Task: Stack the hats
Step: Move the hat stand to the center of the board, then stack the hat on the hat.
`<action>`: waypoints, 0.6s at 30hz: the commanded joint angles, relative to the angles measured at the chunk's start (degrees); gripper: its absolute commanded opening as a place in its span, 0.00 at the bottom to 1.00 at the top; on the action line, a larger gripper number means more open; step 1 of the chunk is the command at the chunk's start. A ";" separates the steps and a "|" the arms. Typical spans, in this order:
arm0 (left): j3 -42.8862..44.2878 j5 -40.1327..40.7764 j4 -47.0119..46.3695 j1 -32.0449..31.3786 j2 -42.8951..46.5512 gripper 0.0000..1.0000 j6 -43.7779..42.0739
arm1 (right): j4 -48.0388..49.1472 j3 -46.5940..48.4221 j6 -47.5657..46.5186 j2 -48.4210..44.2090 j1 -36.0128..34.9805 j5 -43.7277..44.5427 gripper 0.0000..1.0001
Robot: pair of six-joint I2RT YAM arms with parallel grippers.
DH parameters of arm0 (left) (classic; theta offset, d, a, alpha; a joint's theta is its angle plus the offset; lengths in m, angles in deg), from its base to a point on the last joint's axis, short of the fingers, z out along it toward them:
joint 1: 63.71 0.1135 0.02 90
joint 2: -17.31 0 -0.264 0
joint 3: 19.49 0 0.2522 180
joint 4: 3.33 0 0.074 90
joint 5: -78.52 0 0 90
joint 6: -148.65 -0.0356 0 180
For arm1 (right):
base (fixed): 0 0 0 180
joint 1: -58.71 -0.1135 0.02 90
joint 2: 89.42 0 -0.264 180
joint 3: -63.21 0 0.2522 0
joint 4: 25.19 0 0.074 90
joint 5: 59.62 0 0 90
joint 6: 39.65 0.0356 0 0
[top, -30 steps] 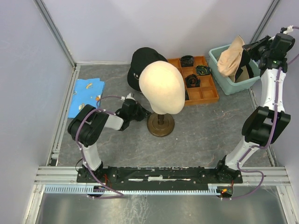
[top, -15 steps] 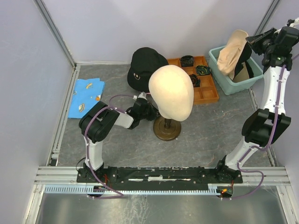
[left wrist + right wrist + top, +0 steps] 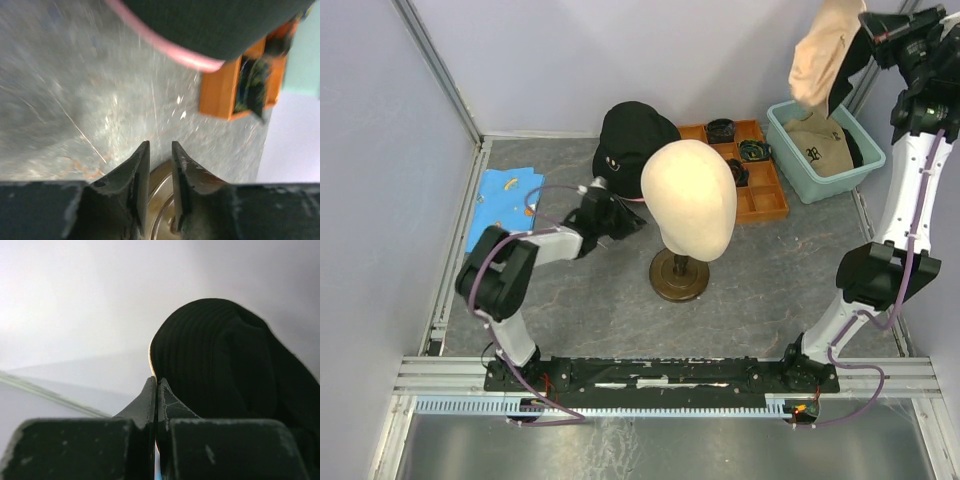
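Note:
My right gripper (image 3: 865,22) is raised high at the back right, shut on the rim of a plain beige hat (image 3: 823,52) that hangs over the teal tub (image 3: 798,172). In the right wrist view its jaws (image 3: 156,380) pinch the hat's edge, with the dark ribbed lining (image 3: 225,360) beside them. A tan cap with a black emblem (image 3: 817,150) lies in the tub. A black hat (image 3: 628,140) rests on the table behind the mannequin head (image 3: 688,195); a pink rim (image 3: 165,47) shows under it. My left gripper (image 3: 623,218) is slightly open and empty (image 3: 160,144), just left of the stand.
The mannequin head stands on a brown round base (image 3: 678,275), which sits just to the right of my left fingers (image 3: 160,200). An orange compartment tray (image 3: 765,205) with dark small items lies between the head and the tub. A blue cloth (image 3: 505,205) lies at the left.
The mannequin head was shifted to the right, then my left gripper opened a little and drew back left. My right arm lifted the beige hat up out of the tub.

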 commanded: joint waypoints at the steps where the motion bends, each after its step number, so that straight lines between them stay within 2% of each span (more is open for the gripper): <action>1: 4.64 0.38 8.41 6.43 9.78 0.35 -8.43 | 14.46 7.02 16.32 4.44 -4.77 -3.95 0.00; 6: 9.51 -1.80 13.80 12.38 15.16 0.43 -13.25 | 20.04 19.48 28.10 14.41 -11.92 -4.09 0.00; 9: 12.55 -5.31 14.37 16.10 15.76 0.45 -13.39 | 21.70 27.18 33.34 20.23 -15.52 -2.71 0.00; 13: 17.35 -12.83 12.17 20.65 13.51 0.48 -12.36 | 29.37 27.49 42.68 24.81 -20.03 0.55 0.00; 18: 23.14 -19.73 8.64 23.28 8.03 0.49 -11.39 | 34.84 29.82 50.45 29.71 -24.52 3.48 0.00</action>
